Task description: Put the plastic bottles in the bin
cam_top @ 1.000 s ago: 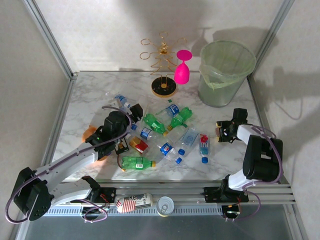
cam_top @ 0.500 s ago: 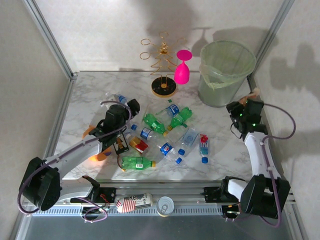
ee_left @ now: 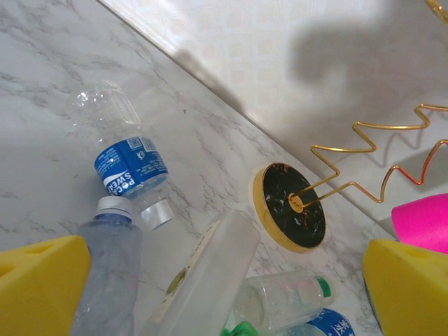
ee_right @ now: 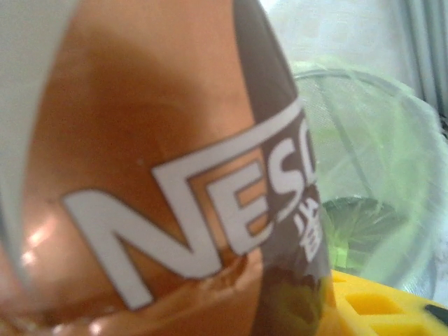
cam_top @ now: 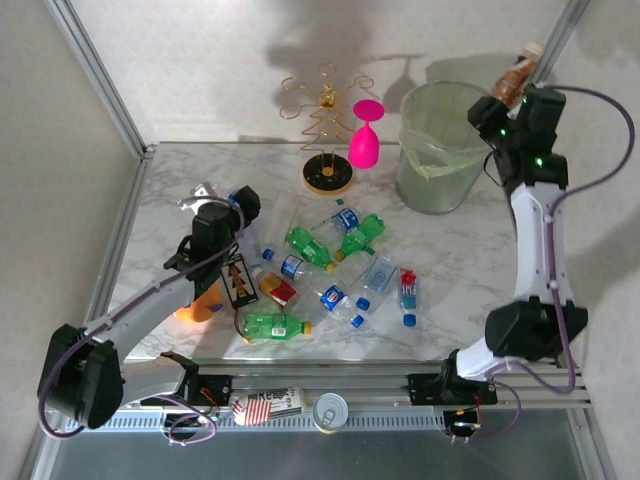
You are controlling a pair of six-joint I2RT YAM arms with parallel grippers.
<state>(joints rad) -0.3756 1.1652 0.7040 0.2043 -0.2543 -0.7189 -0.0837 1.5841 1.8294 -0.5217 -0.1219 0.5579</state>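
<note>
Bottle number one, by my reckoning: my right gripper (cam_top: 505, 97) is clamped on a brown-labelled bottle (cam_top: 518, 68), raised above the right rim of the bin (cam_top: 432, 190) and not yet released. As far as I can judge nothing is delivered. Some nine bottles (cam_top: 308, 247) lie scattered mid-table, so nearly all the work is left. My left gripper (cam_top: 214, 203) hangs with jaws wide above the bottles at the table's left. The overhead view gives the spread and both arms. My right wrist view adds the label up close and the bag's bottom, which looks bare. My left wrist view adds a blue-labelled bottle (ee_left: 122, 157) lying beyond the pads (ee_left: 38, 287).
</note>
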